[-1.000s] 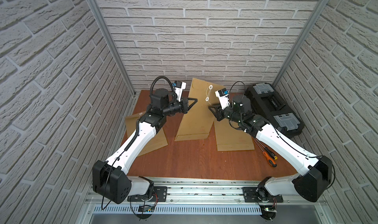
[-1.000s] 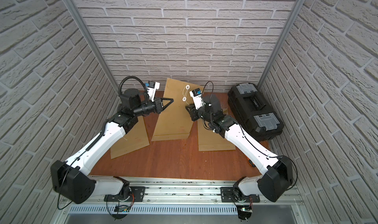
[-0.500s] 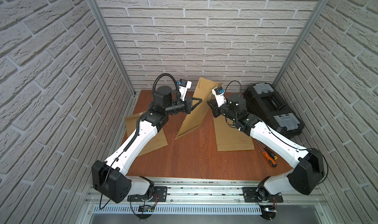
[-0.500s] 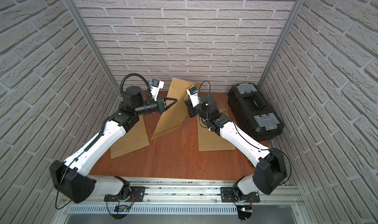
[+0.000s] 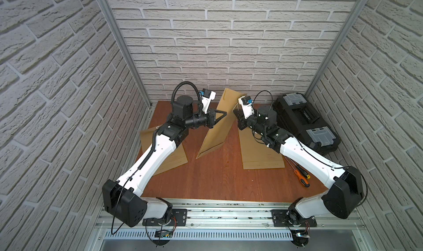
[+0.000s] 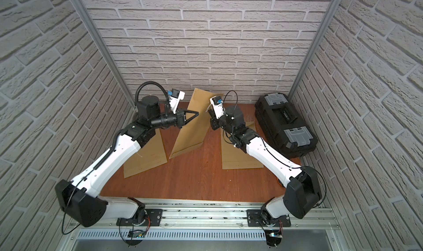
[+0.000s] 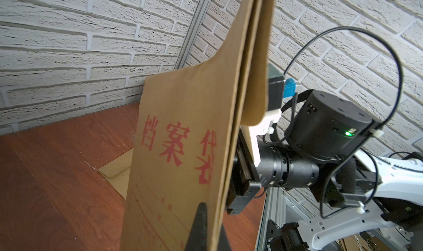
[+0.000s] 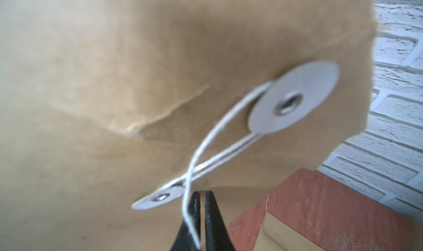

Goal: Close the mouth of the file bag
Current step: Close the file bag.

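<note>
File bag: brown file bag [image 5: 216, 126] is held up over mid-table, tilted, between both arms; its lower corner hangs clear of the wood.
Left gripper: left gripper [image 7: 211, 229] is clamped over the bag's long edge.
Right gripper: right gripper [image 8: 202, 217] pinches the white string [image 8: 206, 146] looped round the flap disc [image 8: 293, 97].
Open room: bare table [image 5: 217, 181] in front, between the left flat envelope [image 5: 179, 158] and the right flat envelope [image 5: 258, 156].

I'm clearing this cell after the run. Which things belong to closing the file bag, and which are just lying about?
In use:
- upright file bag, held by the left hand
- its white string, pinched in the right hand

Lying about:
- flat file bag by the left arm
- flat file bag by the right arm
- black toolbox
- orange screwdriver
</note>
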You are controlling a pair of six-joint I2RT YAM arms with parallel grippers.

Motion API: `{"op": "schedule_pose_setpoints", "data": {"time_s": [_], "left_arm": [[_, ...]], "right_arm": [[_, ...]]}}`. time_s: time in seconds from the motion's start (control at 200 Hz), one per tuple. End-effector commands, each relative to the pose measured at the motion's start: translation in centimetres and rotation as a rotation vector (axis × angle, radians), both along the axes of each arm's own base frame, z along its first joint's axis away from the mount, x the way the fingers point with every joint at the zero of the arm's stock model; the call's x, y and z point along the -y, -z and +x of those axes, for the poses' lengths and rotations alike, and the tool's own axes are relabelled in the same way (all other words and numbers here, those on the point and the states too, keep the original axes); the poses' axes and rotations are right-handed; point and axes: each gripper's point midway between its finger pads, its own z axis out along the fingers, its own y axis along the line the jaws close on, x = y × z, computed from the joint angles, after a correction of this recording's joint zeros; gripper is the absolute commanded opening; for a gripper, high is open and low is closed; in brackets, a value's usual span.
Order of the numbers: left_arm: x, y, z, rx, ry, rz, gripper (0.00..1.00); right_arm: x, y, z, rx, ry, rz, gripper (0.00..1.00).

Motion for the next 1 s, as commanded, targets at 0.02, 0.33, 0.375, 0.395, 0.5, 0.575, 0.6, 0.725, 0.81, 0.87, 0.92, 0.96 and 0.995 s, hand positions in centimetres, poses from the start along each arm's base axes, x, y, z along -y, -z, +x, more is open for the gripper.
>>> {"op": "schedule_pose_setpoints", "data": {"time_s": [0.02,0.33,0.375,0.395,0.5,0.575,0.6,0.725,0.81,0.87,0.92,0.96,0.995], "left_arm": [[0.0,-2.0,-0.2,0.075,0.008,-0.017,0.0],[-0.3,-2.3,0.2,0.076,-0.002,-0.032,0.0],[-0.3,-2.2,0.2,0.074,-0.002,-0.03,0.0],[-0.3,-2.3,0.1,0.078,-0.001,-0.03,0.0],[-0.4,-2.2,0.1,0.075,-0.001,-0.028,0.0],[-0.4,-2.2,0.1,0.076,-0.002,-0.026,0.0],[-0.4,-2.2,0.0,0.076,-0.001,-0.027,0.0],[-0.5,-2.0,0.1,0.074,-0.004,-0.023,0.0],[-0.5,-2.0,0.1,0.073,-0.004,-0.021,0.0],[-0.4,-2.0,0.1,0.073,-0.003,-0.023,0.0],[-0.4,-2.1,0.1,0.075,-0.001,-0.024,0.0],[-0.4,-2.1,0.1,0.074,-0.001,-0.026,0.0],[-0.4,-2.2,0.0,0.077,0.0,-0.027,0.0]], "right_arm": [[0.8,-2.6,-1.0,0.077,0.009,0.046,0.08],[1.2,-2.2,-2.4,0.07,-0.009,0.1,0.13],[1.2,-2.2,-2.4,0.07,-0.007,0.099,0.13],[1.3,-2.3,-2.4,0.071,-0.007,0.1,0.13],[1.3,-2.6,-2.3,0.074,-0.01,0.102,0.13],[1.2,-2.5,-2.2,0.07,-0.012,0.102,0.13],[1.2,-2.5,-2.2,0.069,-0.012,0.102,0.12],[1.4,-2.7,-2.2,0.072,-0.01,0.106,0.11],[1.5,-2.8,-2.4,0.072,-0.013,0.105,0.13],[1.5,-2.6,-2.4,0.067,-0.014,0.105,0.12],[1.6,-2.6,-2.4,0.065,-0.014,0.106,0.1],[1.5,-2.6,-2.3,0.064,-0.015,0.105,0.08],[1.5,-2.6,-2.3,0.063,-0.014,0.105,0.07]]}}
